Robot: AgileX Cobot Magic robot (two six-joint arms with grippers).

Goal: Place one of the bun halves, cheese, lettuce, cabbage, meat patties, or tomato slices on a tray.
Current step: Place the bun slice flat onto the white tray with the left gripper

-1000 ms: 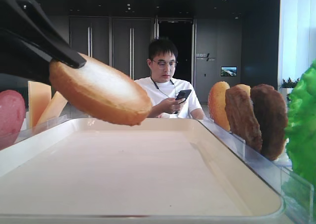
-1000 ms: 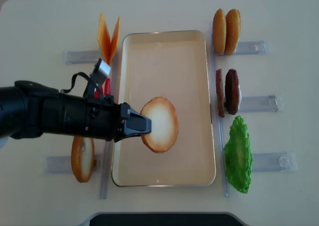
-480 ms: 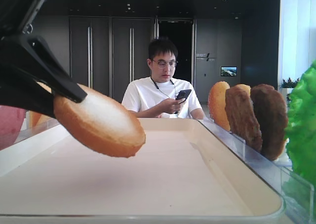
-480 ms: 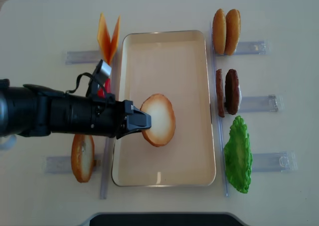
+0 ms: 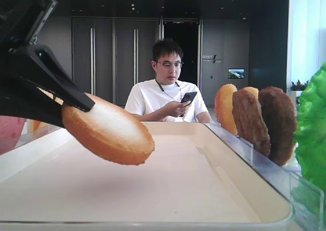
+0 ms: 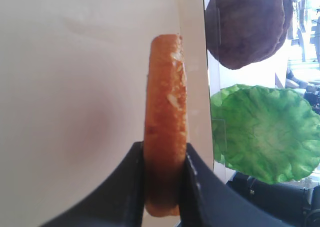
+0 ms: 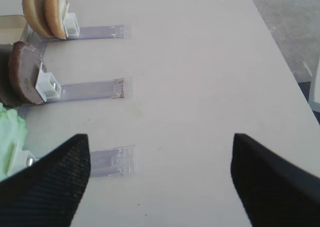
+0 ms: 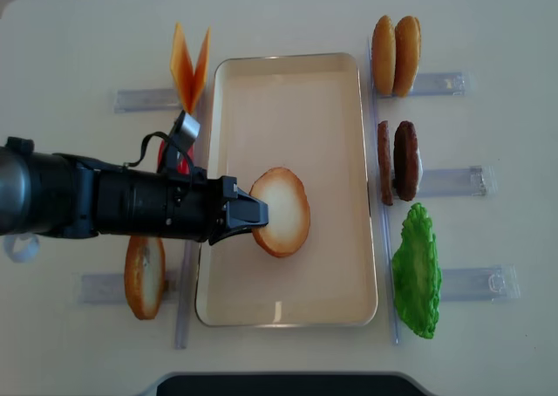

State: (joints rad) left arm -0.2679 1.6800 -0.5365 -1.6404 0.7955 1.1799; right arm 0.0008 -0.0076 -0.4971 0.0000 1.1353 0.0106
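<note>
My left gripper [image 8: 248, 213] is shut on a golden-brown bun half [image 8: 281, 211] with its pale face up, held tilted just above the middle of the cream tray [image 8: 296, 108]. In the low side view the bun half [image 5: 109, 132] hangs over the tray floor [image 5: 168, 180] from the black fingers [image 5: 61, 88]. The left wrist view shows the bun half [image 6: 166, 112] edge-on, pinched in that gripper [image 6: 165, 152]. My right gripper [image 7: 160, 137] stands open over bare table, to the right of the holders, with nothing in it.
Left of the tray stand cheese slices [image 8: 190, 64], a red tomato slice [image 8: 179, 156] partly hidden by the arm, and another bun half [image 8: 145, 276]. To its right are two bun halves [image 8: 395, 56], meat patties [image 8: 399, 162] and lettuce [image 8: 417, 269] in clear holders [image 7: 112, 162]. A seated person [image 5: 168, 83] is behind.
The left gripper has lowered the bun half toward the tray floor and shifted it slightly. The right gripper has stayed open and still.
</note>
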